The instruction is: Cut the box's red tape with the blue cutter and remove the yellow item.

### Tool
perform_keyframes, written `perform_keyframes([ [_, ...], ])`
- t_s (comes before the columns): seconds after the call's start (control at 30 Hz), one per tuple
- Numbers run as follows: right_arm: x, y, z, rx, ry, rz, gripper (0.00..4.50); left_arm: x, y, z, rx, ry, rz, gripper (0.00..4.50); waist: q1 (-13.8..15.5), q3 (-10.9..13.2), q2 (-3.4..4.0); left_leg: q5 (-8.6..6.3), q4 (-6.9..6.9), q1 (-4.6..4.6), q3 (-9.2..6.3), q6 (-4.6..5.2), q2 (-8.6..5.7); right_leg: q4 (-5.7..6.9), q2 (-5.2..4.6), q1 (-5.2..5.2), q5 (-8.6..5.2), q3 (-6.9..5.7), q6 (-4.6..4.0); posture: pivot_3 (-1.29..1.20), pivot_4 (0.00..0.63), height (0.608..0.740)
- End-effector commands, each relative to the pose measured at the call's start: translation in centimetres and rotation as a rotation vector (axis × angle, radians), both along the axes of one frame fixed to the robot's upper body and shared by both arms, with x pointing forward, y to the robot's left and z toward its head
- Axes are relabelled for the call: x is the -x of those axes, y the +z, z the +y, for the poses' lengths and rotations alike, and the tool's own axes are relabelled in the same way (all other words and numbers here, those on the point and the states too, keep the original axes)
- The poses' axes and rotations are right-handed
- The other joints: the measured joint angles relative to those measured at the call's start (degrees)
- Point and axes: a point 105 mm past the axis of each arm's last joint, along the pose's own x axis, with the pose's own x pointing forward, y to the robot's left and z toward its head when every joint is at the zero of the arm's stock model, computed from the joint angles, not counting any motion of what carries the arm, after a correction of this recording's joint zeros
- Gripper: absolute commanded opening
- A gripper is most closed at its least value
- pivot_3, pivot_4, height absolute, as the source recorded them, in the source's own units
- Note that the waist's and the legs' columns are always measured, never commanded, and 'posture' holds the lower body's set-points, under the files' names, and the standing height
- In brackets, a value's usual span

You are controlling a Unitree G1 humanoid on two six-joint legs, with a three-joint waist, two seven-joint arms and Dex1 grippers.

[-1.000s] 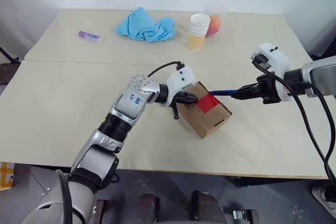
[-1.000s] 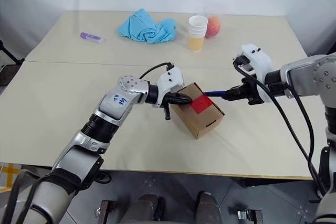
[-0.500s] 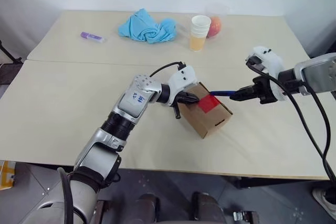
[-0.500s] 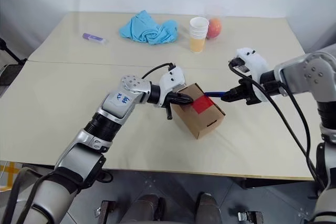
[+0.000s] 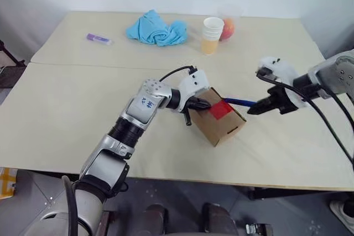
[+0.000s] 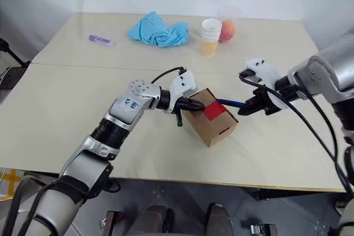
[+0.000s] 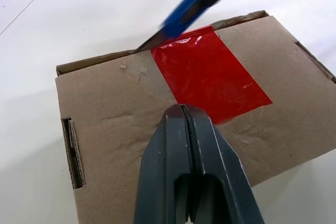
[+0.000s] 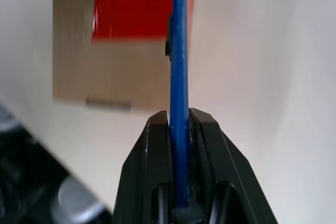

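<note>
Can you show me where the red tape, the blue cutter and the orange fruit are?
red tape [image 7: 210, 74], left wrist view, middle of the strip on the box lid.
blue cutter [image 8: 178, 66], right wrist view, middle of its blue shaft.
orange fruit [image 5: 227, 27], left eye view, its visible side behind the cup.

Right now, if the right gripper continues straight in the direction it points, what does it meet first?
Probably the box: the right gripper is shut on the blue cutter, whose tip already sits at the edge of the red tape on the lid.

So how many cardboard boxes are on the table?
1. The cardboard box sits near the middle of the table, between the two grippers, with red tape on its lid.
</note>
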Motion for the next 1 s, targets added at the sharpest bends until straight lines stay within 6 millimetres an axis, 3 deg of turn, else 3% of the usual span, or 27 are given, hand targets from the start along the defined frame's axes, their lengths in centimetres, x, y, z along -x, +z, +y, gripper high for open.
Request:
perform_keyframes([
  [0.03,0.9,-0.2,0.6,-0.003,0.051,0.056,0.17,0.0,-3.5,0.6,-0.092,0.049,0.074,0.00,0.0,0.0,0.00,0.00,0.00,0.00,0.01,0.00,0.01,0.00,0.00,0.01,0.00,0.00,0.00,0.00,0.150,0.740],
  [0.37,1.0,-0.8,-0.4,0.025,0.050,0.094,0.17,0.3,-3.6,0.3,-0.084,0.041,0.084,0.00,0.2,0.0,0.00,0.00,0.01,0.00,0.00,0.00,0.00,0.00,0.00,0.00,0.00,0.01,0.00,0.00,0.150,0.740],
  [0.77,2.8,-2.1,-1.5,0.055,0.077,0.178,0.17,0.3,-3.6,0.6,-0.078,0.051,0.086,0.00,0.2,0.0,0.00,-0.01,0.01,-0.01,-0.01,-0.01,0.00,-0.02,0.00,0.00,0.00,0.01,0.00,0.00,0.150,0.740],
  [1.0,2.2,-2.6,-2.2,0.066,0.053,0.173,0.17,0.3,-3.5,0.7,-0.076,0.056,0.085,0.00,0.2,0.0,0.00,-0.01,0.00,-0.01,0.01,-0.01,0.00,-0.03,0.00,0.00,0.00,0.01,0.00,0.00,0.150,0.740],
])
